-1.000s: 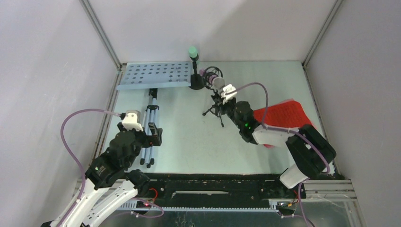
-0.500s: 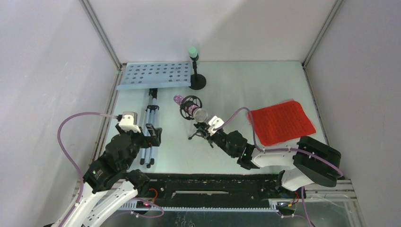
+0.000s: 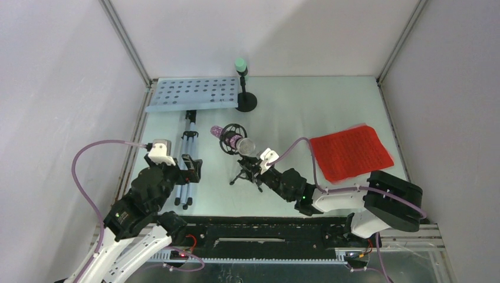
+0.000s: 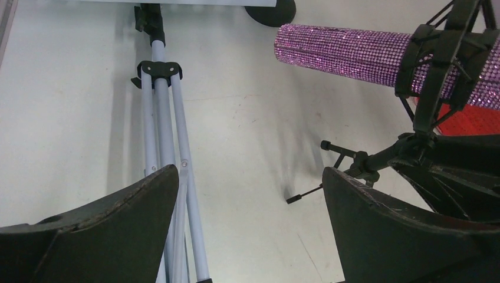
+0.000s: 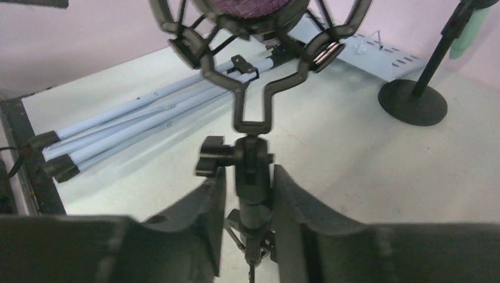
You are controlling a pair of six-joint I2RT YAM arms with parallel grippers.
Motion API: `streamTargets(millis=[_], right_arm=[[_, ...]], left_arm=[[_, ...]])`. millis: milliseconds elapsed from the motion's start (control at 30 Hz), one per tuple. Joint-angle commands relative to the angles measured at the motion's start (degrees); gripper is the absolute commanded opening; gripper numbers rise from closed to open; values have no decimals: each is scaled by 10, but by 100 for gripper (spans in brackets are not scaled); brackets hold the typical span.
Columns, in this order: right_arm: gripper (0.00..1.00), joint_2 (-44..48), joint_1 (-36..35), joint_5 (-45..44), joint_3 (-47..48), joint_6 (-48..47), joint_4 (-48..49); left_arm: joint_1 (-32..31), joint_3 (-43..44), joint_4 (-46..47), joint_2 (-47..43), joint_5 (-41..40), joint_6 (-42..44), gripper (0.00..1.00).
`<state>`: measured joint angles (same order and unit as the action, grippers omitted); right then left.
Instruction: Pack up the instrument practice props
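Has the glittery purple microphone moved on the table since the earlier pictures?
Yes. The glittery purple microphone went from beside the mint microphone's round base toward the near left, and is now close to the blue-grey tripod.

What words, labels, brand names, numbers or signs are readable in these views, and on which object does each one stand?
No text can be read in any view.
red score sheet: fine dotted pattern only, too small to read as print.
glittery purple microphone, blue-grey tripod, perforated music desk: no markings visible.
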<state>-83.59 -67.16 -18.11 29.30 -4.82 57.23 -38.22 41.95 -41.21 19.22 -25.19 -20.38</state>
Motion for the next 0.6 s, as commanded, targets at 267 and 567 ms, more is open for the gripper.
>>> streamTargets(millis=[267,567], right_arm=[[72,61,-21,-68,-24,28,-118],[73,196,-106,-159,-24,95,-328]], left_arm=[[4,-6,13,0,3,13,100],[4,27,5,21,51,44,100]])
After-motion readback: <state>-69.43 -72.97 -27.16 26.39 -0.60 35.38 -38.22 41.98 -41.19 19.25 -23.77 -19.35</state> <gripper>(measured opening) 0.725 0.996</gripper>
